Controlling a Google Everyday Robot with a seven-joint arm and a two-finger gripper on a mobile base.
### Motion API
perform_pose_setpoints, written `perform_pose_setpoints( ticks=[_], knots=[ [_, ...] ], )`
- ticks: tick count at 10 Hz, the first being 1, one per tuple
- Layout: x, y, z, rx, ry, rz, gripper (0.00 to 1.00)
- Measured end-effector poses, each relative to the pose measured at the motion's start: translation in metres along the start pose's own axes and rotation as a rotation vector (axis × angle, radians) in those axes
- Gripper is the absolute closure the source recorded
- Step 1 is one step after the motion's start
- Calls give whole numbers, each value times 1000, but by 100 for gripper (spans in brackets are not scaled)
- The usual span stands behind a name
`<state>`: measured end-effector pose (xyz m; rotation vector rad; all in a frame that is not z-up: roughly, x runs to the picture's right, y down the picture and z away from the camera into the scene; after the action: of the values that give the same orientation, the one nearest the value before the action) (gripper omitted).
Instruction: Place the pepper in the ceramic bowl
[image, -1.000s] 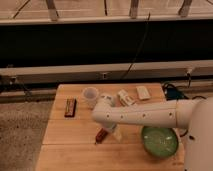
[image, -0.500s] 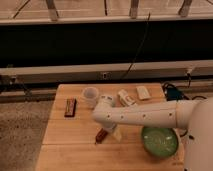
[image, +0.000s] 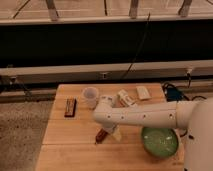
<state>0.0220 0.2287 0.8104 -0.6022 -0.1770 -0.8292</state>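
Note:
The pepper (image: 100, 136), small, slim and dark red, lies on the wooden table (image: 70, 137) a little left of the middle, near the front. My gripper (image: 109, 133) hangs at the end of the white arm that reaches in from the right. It is down at the pepper, open, with one pale finger (image: 116, 134) just right of it. Part of the pepper is hidden under the wrist. The ceramic bowl (image: 148, 145), wide and glossy green, stands at the front right, below the arm's forearm and apart from the pepper.
A small white translucent cup (image: 90, 96) stands at the back, with a dark rectangular bar (image: 70, 107) to its left. Pale packets (image: 126, 98) (image: 143, 92) lie behind the arm. A blue object (image: 172, 93) sits at the back right edge. Speckled floor lies left of the table.

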Motion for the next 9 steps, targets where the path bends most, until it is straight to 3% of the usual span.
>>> perform_pose_setpoints(
  ticks=[9],
  knots=[
    [-2, -1, 7, 8, -14, -10, 20]
  ],
)
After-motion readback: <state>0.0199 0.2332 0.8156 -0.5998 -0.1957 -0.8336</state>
